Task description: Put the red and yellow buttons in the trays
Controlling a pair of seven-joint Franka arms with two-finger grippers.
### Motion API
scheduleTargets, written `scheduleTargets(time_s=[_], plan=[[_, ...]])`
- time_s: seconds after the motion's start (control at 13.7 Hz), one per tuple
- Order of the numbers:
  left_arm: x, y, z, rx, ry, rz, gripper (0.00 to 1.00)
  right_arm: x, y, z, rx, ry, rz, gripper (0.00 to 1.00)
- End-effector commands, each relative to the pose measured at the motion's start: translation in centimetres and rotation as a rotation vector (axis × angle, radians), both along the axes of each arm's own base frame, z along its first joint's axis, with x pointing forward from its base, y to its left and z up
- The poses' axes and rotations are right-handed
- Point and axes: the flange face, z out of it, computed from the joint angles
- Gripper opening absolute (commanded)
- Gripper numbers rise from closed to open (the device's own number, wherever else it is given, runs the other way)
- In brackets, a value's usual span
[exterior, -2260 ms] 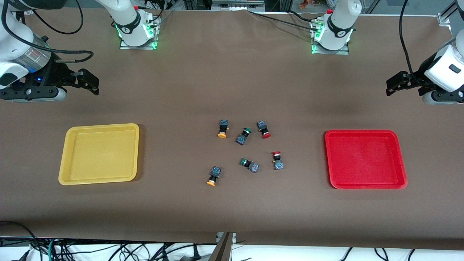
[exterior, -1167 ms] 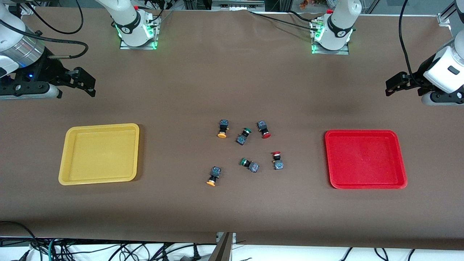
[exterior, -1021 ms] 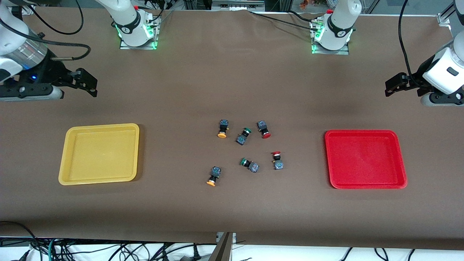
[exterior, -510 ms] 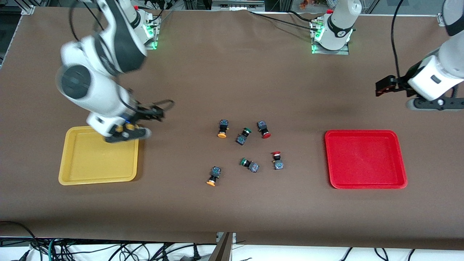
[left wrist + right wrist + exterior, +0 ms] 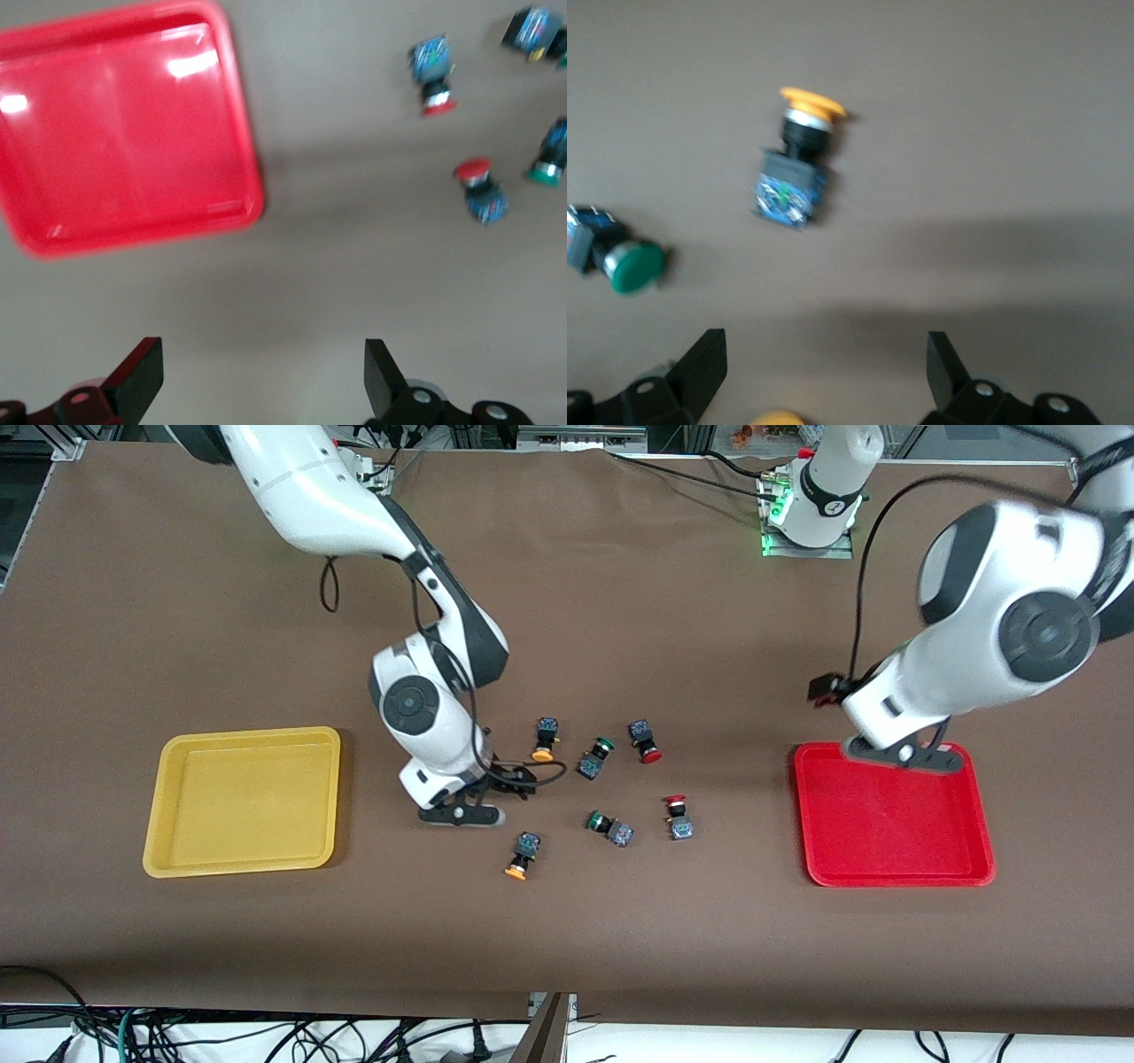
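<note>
The right gripper [image 5: 509, 779], at centre frame, hung over the brown table [image 5: 567, 939] with fingers [image 5: 700, 367] spread wide and empty, above bare cloth between the two orange-yellow-capped push buttons [image 5: 543, 740] [image 5: 523, 855]. The left gripper [image 5: 824, 689], at the right of the frame, was likewise spread wide and empty over the table at the upper edge of the shallow red plastic tray [image 5: 893, 875]. Two red-capped push buttons [image 5: 645, 741] [image 5: 679, 817] lay mid-table, outside both trays. The shallow yellow plastic tray [image 5: 239, 864] lay at left.
</note>
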Motion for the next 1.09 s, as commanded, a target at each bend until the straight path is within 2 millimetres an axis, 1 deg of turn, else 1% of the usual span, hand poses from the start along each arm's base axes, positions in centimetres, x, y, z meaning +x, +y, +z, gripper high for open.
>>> scheduleTargets(time_s=[0.0,0.15,0.22,0.36,0.44,0.51,0.58,0.66,0.8,0.88,0.95,1.02], plan=[[3.4,-4.4,-3.3,-0.039,-0.099,-0.036,1.0,3.6,1.3,-0.9,0.077,-0.117,-0.049,1.0],[5.2,-4.9,-7.5,-0.051,-0.161,-0.051,1.0,4.5,1.5,-2.8,0.109,-0.188,-0.053,1.0],[5.9,-5.4,-9.2,-0.061,-0.183,-0.038,1.0,4.7,1.4,-4.0,0.111,-0.207,-0.053,1.0],[6.5,-8.4,-12.1,-0.103,-0.255,-0.04,1.0,4.9,1.3,-5.5,0.11,-0.223,-0.046,0.98],[7.2,-8.8,-13.9,-0.117,-0.298,-0.028,1.0,5.1,1.1,-5.7,0.108,-0.234,-0.036,0.94],[7.5,-9.7,-15.3,-0.131,-0.336,-0.034,1.0,5.3,0.8,-5.7,0.11,-0.249,-0.024,0.89],[7.2,-11.5,-16.7,-0.147,-0.355,-0.037,1.0,5.3,0.6,-6.3,0.105,-0.249,-0.015,0.8],[7.0,-12.2,-17.8,-0.152,-0.354,-0.009,1.0,5.3,0.6,-6.7,0.105,-0.253,-0.014,0.67],[5.6,-14.5,-20.3,-0.124,-0.326,-0.05,1.0,5.2,0.4,-7.4,0.105,-0.257,-0.014,0.39],[5.0,-15.3,-21.8,-0.115,-0.312,-0.068,1.0,5.3,0.3,-7.3,0.105,-0.257,-0.016,0.25],[4.8,-15.6,-23.2,-0.115,-0.32,-0.074,1.0,5.3,0.3,-7.2,0.103,-0.255,-0.012,0.11],[4.8,-15.5,-24.4,-0.109,-0.336,-0.085,1.0,5.4,0.2,-7.0,0.103,-0.255,-0.01,0.0]])
